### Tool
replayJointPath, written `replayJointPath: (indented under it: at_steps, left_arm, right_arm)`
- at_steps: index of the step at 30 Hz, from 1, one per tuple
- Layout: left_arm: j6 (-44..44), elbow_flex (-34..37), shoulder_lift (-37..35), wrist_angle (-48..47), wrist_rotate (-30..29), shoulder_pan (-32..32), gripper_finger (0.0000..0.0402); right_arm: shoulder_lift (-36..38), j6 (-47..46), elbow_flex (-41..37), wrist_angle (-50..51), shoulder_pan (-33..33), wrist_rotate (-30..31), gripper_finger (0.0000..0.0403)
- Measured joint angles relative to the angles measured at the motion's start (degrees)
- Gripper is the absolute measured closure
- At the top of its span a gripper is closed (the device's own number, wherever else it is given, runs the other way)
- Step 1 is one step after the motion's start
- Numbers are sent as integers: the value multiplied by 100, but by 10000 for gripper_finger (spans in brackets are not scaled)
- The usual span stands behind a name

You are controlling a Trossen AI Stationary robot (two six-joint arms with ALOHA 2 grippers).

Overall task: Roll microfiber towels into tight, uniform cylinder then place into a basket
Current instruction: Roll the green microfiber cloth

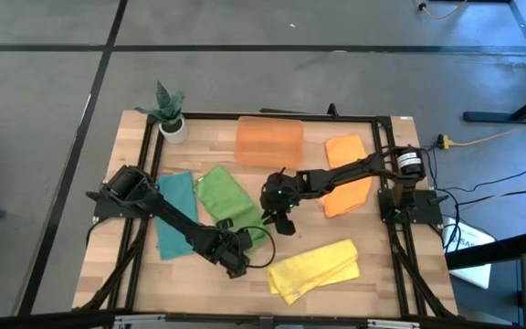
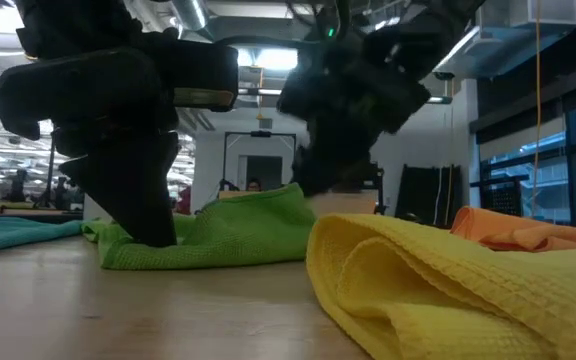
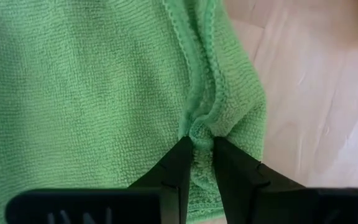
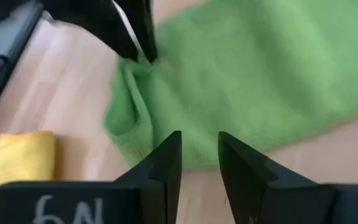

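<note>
The green towel (image 1: 229, 203) lies flat on the wooden table between the teal towel (image 1: 175, 226) and the yellow towel (image 1: 316, 269). At its near end, my left gripper (image 1: 241, 247) is shut on it. My right gripper (image 4: 199, 152) hangs open just above the green towel's near right part (image 4: 253, 74), with nothing between its fingers. In the low view it (image 2: 333, 150) is clear of the cloth. The orange basket (image 1: 269, 142) stands at the far edge, with nothing showing in it. My left gripper pinches a small raised pucker of the green towel (image 3: 202, 129) between its two fingers, next to the hemmed edge (image 3: 194, 74) at the towel's near end. The fingers come steeply from above. The rest of the towel lies on the table, wrinkled around the pinch (image 4: 132, 78).
One orange towel lies at the right, under the right arm. A small potted plant (image 1: 171, 116) stands at the far left corner. Bare wood shows between the green and yellow towels (image 1: 281, 247).
</note>
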State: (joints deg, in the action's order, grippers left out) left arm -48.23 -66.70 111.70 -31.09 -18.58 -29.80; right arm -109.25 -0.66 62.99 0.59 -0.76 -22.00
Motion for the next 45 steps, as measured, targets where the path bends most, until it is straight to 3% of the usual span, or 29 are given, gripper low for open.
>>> replayJointPath:
  at_steps: [5,18,22,28,45]
  left_arm:
    - [-96,0,0,-50,5,0,337]
    - [-129,4,0,-106,9,26,337]
    - [-138,4,0,-103,1,28,337]
    - [-250,7,0,-95,-22,3,337]
    - [-271,12,0,-81,-76,-68,337]
  right_arm:
    - [361,665,3,275,-275,401,298]
    - [228,1593,-233,-116,-1034,402,298]
    - [8,1642,-231,-478,-1067,434,298]
    - [-172,1936,-231,-839,-1017,1110,298]
    - [-590,1942,-228,-920,-763,1441,298]
